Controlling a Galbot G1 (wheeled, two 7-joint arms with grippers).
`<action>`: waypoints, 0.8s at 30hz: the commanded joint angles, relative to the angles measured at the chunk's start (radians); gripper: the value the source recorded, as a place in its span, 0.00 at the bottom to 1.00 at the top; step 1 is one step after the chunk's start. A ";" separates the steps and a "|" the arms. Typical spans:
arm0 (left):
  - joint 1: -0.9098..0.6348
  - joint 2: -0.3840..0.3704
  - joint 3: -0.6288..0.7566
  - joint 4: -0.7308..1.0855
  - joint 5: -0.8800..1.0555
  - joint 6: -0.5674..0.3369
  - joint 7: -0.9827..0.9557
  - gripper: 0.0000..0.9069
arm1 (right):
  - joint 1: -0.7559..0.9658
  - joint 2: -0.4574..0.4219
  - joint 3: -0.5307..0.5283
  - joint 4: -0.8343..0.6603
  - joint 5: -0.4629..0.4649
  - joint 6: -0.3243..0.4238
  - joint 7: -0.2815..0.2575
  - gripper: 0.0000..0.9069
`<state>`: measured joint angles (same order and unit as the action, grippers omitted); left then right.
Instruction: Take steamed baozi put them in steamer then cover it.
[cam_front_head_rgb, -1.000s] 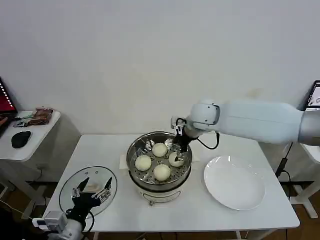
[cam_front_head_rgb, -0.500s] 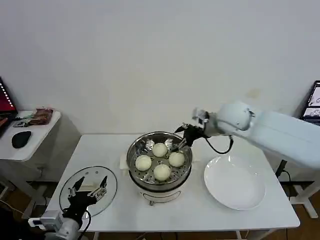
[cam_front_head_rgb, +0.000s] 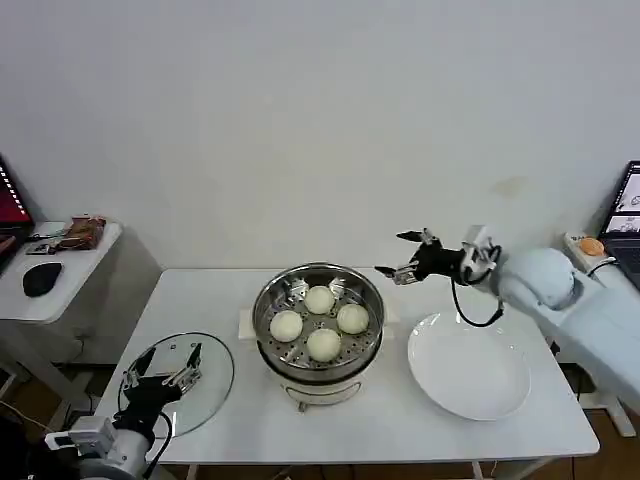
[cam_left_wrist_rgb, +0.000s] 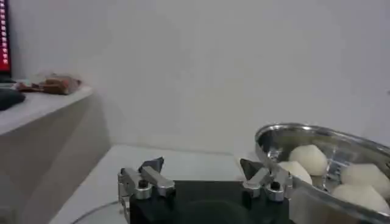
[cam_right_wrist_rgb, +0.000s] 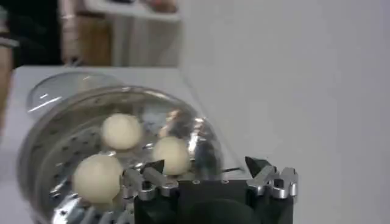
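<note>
Room: plain white wall behind a white tabletop (cam_front_head_rgb: 420, 425), a side shelf off beyond the left claw.
Steamer (cam_front_head_rgb: 318, 318): between the two claws, upright, mouth facing up so buns drop straight in and the lid can seat on the rim.
Plate (cam_front_head_rgb: 468, 372): just below and in front of the right claw, bare; judged the source dish, now emptied.
Cover (cam_front_head_rgb: 176, 382): lying flat directly under the left claw, bar handle up, long axis hard to read from here.
Baozi (cam_front_head_rgb: 319, 299): all four on the perforated floor, spread apart in a loose diamond; round, so no real long axis.
Right claw (cam_front_head_rgb: 403, 255): raised beside the steamer's rim on the plate side, fingers apart and holding nothing, pointing toward the pot.
Left claw (cam_front_head_rgb: 160, 367): poised over the cover, fingers spread, empty, not yet lined up to take the handle.
Stage: loading looks done; covering not yet done.
</note>
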<state>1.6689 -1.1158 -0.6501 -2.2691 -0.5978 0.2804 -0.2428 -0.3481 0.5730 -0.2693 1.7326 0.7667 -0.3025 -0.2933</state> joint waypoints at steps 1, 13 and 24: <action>0.001 -0.005 -0.026 0.016 0.001 -0.009 0.009 1.00 | -0.608 0.274 0.645 0.046 -0.148 0.225 0.123 1.00; 0.012 0.017 -0.084 0.075 0.109 -0.126 0.083 1.00 | -0.871 0.642 0.899 0.057 -0.506 0.479 0.099 1.00; 0.065 0.070 -0.021 0.194 0.358 -0.270 0.087 1.00 | -1.040 0.694 1.004 0.104 -0.552 0.520 0.125 1.00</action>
<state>1.7031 -1.0768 -0.7016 -2.1612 -0.4474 0.1203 -0.1627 -1.1549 1.1291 0.5493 1.8079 0.3382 0.1137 -0.1878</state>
